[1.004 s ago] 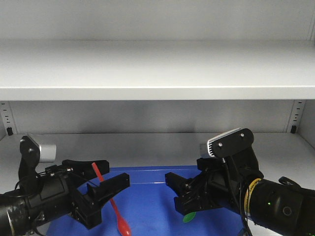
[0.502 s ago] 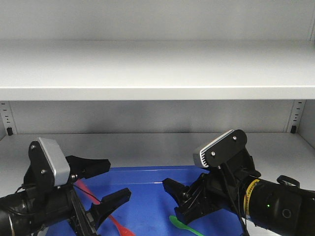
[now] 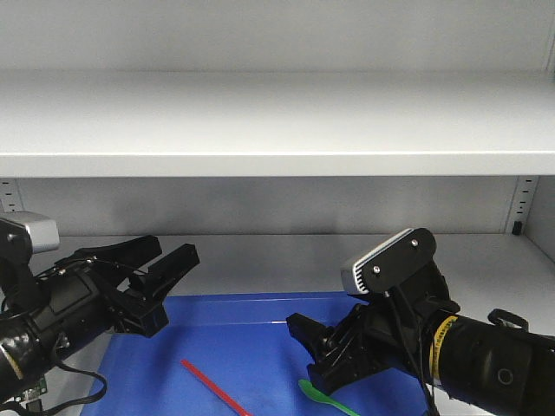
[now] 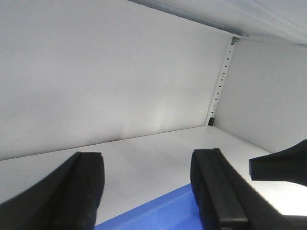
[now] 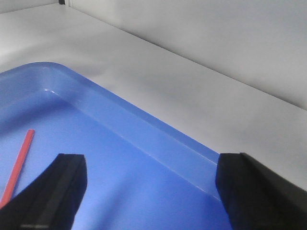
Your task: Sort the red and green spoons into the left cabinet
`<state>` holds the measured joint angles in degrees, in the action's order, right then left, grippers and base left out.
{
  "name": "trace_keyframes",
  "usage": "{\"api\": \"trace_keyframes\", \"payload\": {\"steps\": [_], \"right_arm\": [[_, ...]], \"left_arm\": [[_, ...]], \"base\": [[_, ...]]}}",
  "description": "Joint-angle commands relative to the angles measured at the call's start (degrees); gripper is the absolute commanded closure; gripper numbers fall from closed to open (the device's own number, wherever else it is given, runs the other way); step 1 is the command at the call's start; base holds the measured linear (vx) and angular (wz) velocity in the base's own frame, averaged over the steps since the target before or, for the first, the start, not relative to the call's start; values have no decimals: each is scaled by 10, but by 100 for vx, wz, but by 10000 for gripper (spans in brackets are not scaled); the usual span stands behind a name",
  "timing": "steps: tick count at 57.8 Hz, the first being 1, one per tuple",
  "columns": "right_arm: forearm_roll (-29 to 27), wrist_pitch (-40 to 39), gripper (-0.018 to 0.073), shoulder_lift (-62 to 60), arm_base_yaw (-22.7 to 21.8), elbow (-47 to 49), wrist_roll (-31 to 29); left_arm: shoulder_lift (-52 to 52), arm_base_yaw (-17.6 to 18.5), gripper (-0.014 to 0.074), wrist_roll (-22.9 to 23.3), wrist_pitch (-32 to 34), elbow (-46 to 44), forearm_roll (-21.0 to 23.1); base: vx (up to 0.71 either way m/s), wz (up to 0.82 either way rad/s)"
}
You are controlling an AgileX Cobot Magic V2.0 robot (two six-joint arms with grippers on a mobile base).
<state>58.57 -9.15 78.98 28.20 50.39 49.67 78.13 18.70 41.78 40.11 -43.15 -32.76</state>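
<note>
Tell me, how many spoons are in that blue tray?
2. The red spoon lies left of centre; the green spoon lies under the right gripper. Their ends run past the picture's bottom edge.

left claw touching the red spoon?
Apart. Front view: the left claw is open, above the blue tray's far-left corner; the red spoon lies in the tray, clear blue between.

Front view: behind both arms, level with the lower shelf (image 3: 286,251) of the cabinet, facing its back wall; upper shelf (image 3: 277,121) crosses mid-frame.

Left wrist view: close behind the left gripper (image 4: 148,187), angled up toward the back wall and the right rear peg strip (image 4: 219,81), near.

Right wrist view: low, close, looking between the right gripper (image 5: 148,191) fingers at the tray (image 5: 158,143) far rim.

Shared: all 3 views show the lower shelf and tray; front and right wrist also share the red spoon (image 3: 217,388).
</note>
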Motion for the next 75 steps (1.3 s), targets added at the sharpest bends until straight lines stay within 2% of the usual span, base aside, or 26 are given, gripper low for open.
{"api": "trace_keyframes", "payload": {"steps": [1,31,38,48,53,57,61,69,71,75], "right_arm": [[-2,-27,-29,-15,-1,21,0],[-2,-27,-29,-15,-1,21,0],[-2,-27,-29,-15,-1,21,0],[-2,-27,-29,-15,-1,21,0],[-2,-27,-29,-15,-1,21,0],[-2,-27,-29,-15,-1,21,0],[-2,-27,-29,-15,-1,21,0],[-2,-27,-29,-15,-1,21,0],[-2,-27,-29,-15,-1,21,0],[-2,-27,-29,-15,-1,21,0]], "left_arm": [[-17,2,94,5,41,-21,23],[-17,-1,94,-2,25,-19,28],[-37,1,113,-4,14,12,38],[-158,3,213,-4,-80,103,102],[-233,3,280,-4,-159,131,162],[-286,2,336,-14,-241,139,232],[-339,-2,403,-67,-357,140,295],[-417,-7,507,-226,-555,140,299],[-432,-7,526,-263,-590,140,299],[-456,-15,550,-320,-619,142,299]], "base": [[0,0],[0,0],[0,0],[0,0],[0,0],[0,0],[0,0],[0,0],[0,0],[0,0]]}}
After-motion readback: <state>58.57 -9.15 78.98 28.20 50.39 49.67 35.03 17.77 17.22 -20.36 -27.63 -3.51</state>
